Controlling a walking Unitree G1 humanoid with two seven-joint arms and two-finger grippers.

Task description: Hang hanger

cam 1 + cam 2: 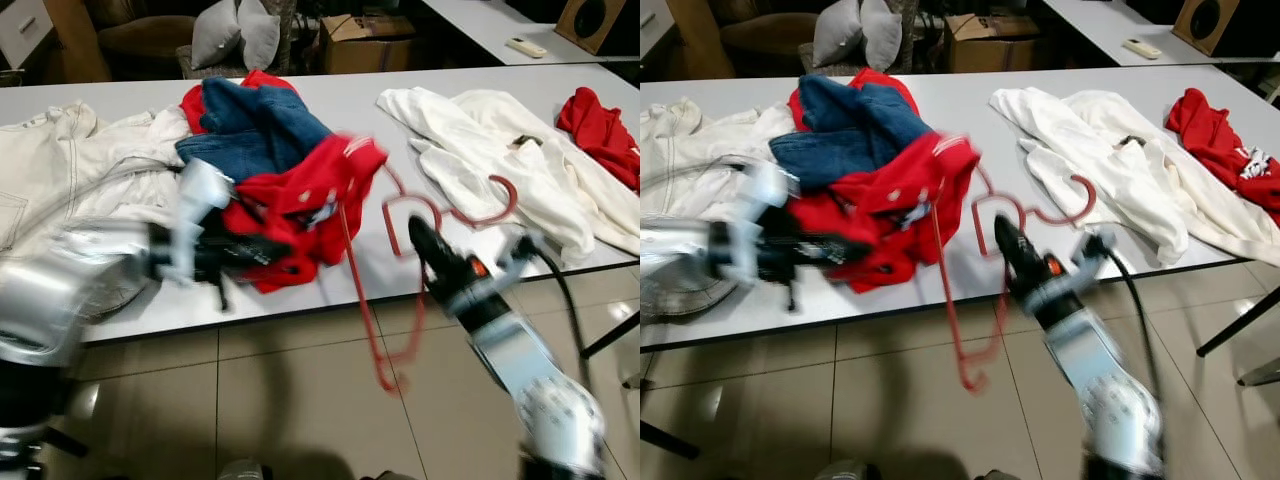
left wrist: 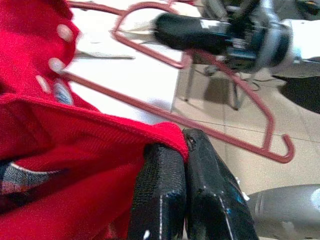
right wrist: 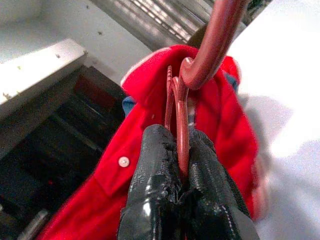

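Note:
A thin red hanger (image 1: 372,312) is held up partly over the white table (image 1: 330,292), one arm drooping over the front edge toward the floor. Its hook (image 1: 503,203) is in the air, clear of the white shirts. My right gripper (image 1: 418,232) is shut on the hanger's wire (image 3: 182,125) near the neck. A red buttoned shirt (image 1: 310,200) is bunched on the table just left of the hanger. My left gripper (image 2: 184,150) is shut on that shirt's hem (image 2: 75,165), low at the table's front edge (image 1: 262,252). Both arms look blurred.
Blue jeans (image 1: 255,125) lie behind the red shirt. Cream garments (image 1: 60,170) cover the table's left, white shirts (image 1: 500,150) its right, another red garment (image 1: 600,130) the far right. Tiled floor (image 1: 300,400) lies below. A cardboard box (image 1: 365,40) and cushions (image 1: 235,35) stand behind.

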